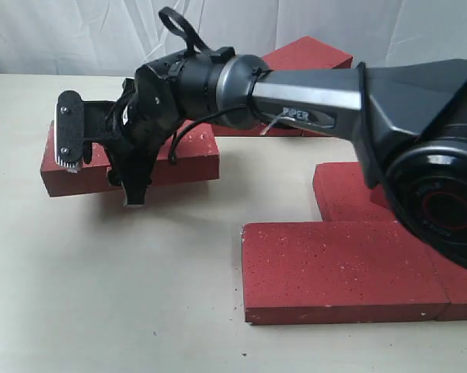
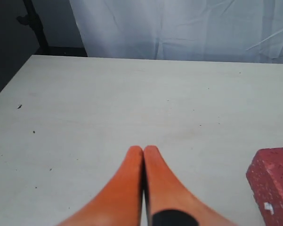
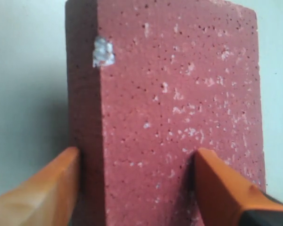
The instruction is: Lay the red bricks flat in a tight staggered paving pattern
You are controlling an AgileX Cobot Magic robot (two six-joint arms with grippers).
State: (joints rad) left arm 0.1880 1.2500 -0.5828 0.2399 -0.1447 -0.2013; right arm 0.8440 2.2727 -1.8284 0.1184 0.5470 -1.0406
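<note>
left of the exterior view: one red brick [image 1: 179,159], held just above the table [image 1: 101,295]. right front: group of red bricks [image 1: 342,268] laid flat, edges touching. at the back: further bricks [image 1: 307,53]. holding the left brick: right gripper [image 1: 101,177], fingers spread wide, one beside a side face, one over the top face. left gripper [image 2: 143,155]: fingers pressed together, nothing between them, brick corner [image 2: 273,183] nearby.

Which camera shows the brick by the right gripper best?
The right wrist view: the brick fills it, chipped corner included. The exterior view has it partly behind the right gripper. The left wrist view shows only a brick corner, perhaps another's.
</note>
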